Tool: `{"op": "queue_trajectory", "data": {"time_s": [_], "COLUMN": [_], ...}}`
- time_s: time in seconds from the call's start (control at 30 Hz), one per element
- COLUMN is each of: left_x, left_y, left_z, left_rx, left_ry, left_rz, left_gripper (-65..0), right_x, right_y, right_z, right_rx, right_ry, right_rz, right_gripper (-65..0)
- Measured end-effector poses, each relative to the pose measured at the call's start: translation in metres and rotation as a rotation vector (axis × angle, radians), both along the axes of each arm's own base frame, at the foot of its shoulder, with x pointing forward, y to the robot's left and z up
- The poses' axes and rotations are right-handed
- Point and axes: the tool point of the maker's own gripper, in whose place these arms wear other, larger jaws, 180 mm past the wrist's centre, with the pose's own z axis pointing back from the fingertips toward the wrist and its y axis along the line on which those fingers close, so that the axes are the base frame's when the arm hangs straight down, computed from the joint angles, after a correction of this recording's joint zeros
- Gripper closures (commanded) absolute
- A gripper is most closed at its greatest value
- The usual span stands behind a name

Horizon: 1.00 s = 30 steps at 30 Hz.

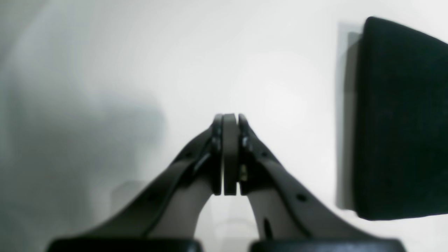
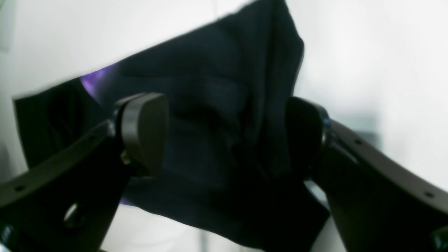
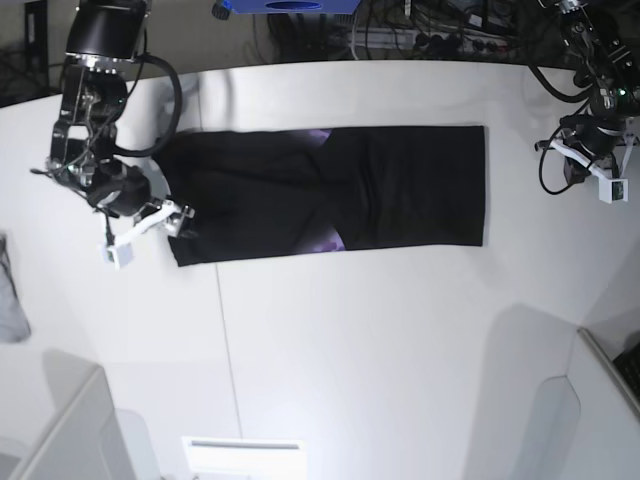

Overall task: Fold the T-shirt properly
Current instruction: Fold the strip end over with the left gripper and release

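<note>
The black T-shirt (image 3: pixel 330 190) lies flat on the white table as a long folded band, with bits of purple print (image 3: pixel 330 240) showing at its folds. My right gripper (image 3: pixel 172 216) is at the band's left end. In the right wrist view it (image 2: pixel 224 136) stands open, with rumpled black T-shirt (image 2: pixel 217 105) cloth between its spread pads (image 2: pixel 143 129); neither pad presses on it. My left gripper (image 3: pixel 592 150) is off to the right of the band, apart from it. In the left wrist view it (image 1: pixel 229 119) is shut on nothing, and the T-shirt (image 1: pixel 402 119) edge lies to its right.
A small grey cloth (image 3: pixel 10 300) lies at the table's left edge. Cables and a blue object (image 3: pixel 290 5) sit beyond the far edge. Pale bin-like edges rise at the front left (image 3: pixel 60 430) and front right (image 3: pixel 600 400).
</note>
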Motion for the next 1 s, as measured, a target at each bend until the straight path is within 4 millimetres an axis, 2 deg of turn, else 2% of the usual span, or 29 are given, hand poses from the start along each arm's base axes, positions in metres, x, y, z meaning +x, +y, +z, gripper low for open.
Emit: {"op": "queue_trajectory", "data": {"time_s": [0.17, 0.27, 0.47, 0.57, 0.63, 0.77, 1.0], "left_x": [-0.019, -0.016, -0.002, 0.013, 0.018, 0.025, 0.04], "left_y": [0.013, 0.012, -0.023, -0.027, -0.03, -0.06, -0.07], "left_z": [-0.026, -0.03, -0.044, -0.038, -0.038, -0.048, -0.061], "left_rx": [-0.023, -0.043, -0.078, -0.087, -0.078, -0.123, -0.174], "left_ry": [0.046, 0.032, 0.056, 0.021, 0.018, 0.038, 0.038], "left_rz": [0.044, 0.056, -0.041, -0.052, -0.064, -0.127, -0.114], "left_gripper": [0.0, 0.0, 0.0, 0.0, 0.0, 0.0, 0.0], "right_x": [-0.004, -0.008, -0.014, -0.017, -0.017, -0.018, -0.021], "right_y": [-0.012, -0.019, -0.014, -0.013, -0.006, 0.018, 0.02], "right_z": [-0.015, -0.026, -0.038, -0.039, -0.039, -0.039, -0.041], "right_rx": [-0.02, -0.027, 0.001, 0.005, 0.013, 0.037, 0.039], "right_ry": [0.044, 0.075, 0.092, 0.089, 0.082, 0.06, 0.065], "right_rz": [-0.002, -0.016, -0.028, -0.032, -0.017, 0.063, 0.075], "right_gripper": [-47.4, -47.4, -47.4, -47.4, -47.4, -47.4, -46.7]}}
